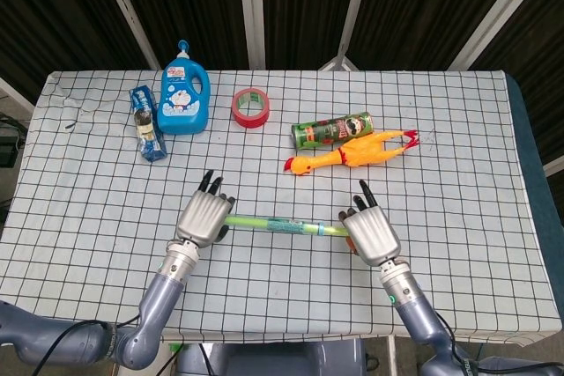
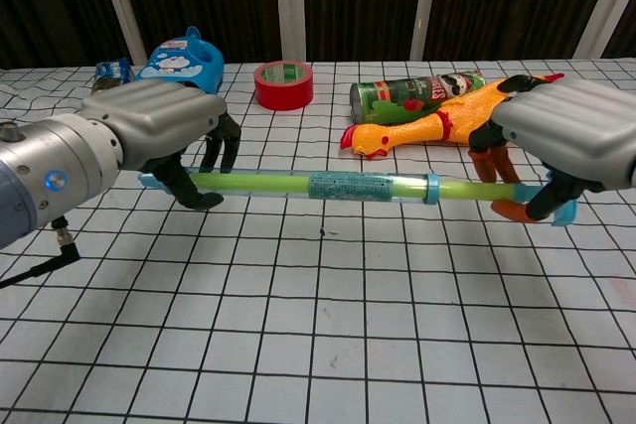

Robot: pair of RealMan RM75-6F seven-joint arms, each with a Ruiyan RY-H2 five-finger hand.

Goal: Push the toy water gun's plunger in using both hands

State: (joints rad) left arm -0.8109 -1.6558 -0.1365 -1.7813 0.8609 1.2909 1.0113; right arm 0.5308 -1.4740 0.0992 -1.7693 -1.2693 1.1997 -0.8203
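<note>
Left hand (image 2: 164, 136) clamped the clear green tube water gun (image 2: 328, 186); right hand (image 2: 566, 141) gripped its plunger end. Best bet: push straight along the tube.

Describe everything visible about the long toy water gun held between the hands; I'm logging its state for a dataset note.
The toy water gun is a slim clear plastic tube with blue end collars, a patterned blue label at its middle and a yellow-green plunger rod inside. It is held level, apparently just above the checked tablecloth. The left hand grips its left end; the right hand holds the plunger's blue handle end. A short length of rod shows outside the right collar.
</note>
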